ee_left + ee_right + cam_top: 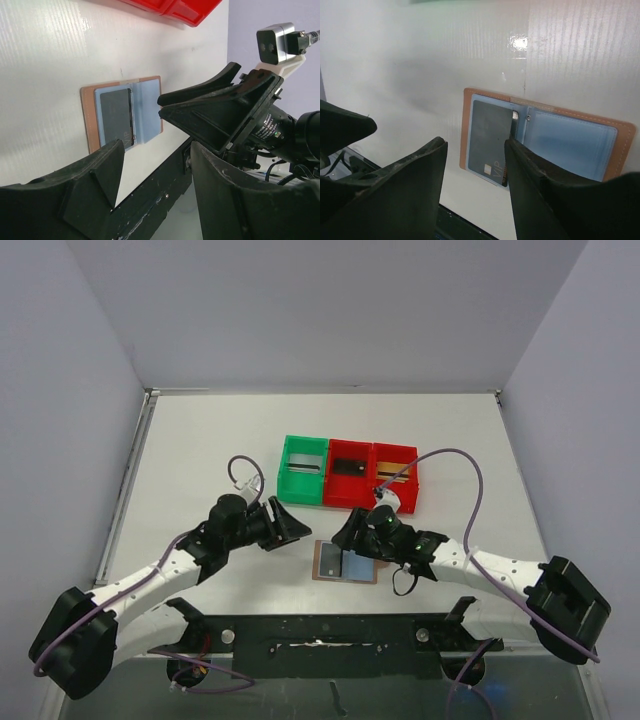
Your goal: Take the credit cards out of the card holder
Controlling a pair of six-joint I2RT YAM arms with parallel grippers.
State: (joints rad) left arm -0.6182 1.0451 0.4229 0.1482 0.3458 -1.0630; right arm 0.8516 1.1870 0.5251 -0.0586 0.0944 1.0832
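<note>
- Right pincer (pixel 350 533): fingers stand partly apart with nothing gripped between them. In the top view it hangs over the upper right edge of the card holder (pixel 340 562).
- In the right wrist view the holder shows in the gap between the fingers. One fingertip (pixel 512 150) overlaps the edge of a dark grey card (pixel 487 132); contact cannot be told.
- Left pincer (pixel 292 522): fingers spread, empty, pointing toward the holder from its upper left and apart from it.
- Card holder: lies opened flat on the white tabletop (pixel 200 460), low centre of the top view, with pale blue pockets facing up and the grey card in one of them.
- Beyond, toward the top of the frame: one green bin (pixel 303 480) and two red bins (pixel 372 490) in a row.
</note>
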